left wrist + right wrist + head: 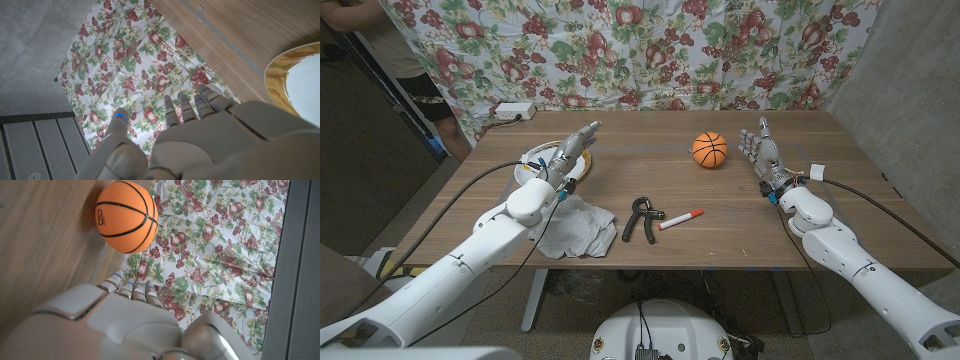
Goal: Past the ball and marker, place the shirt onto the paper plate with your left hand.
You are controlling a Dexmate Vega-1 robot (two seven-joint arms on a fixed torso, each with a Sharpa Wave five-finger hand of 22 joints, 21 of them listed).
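On the table's near left, the shirt [575, 228] lies crumpled beside the left arm. Left hand [566, 155] hovers over the paper plate [534, 160], fingers extended, holding nothing. Right hand [761, 150] stands open, clear of the ball [710, 150].

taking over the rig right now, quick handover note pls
Left hand: holds nothing, fingers apart, above the paper plate.
Right hand: holds nothing, at the table's right, near the ball.
Shirt: crumpled on the table at the near edge, beside the hand exerciser and marker.
Done: nothing; shirt not on the plate.
Left: grasp the shirt with the left hand, place it on the plate.
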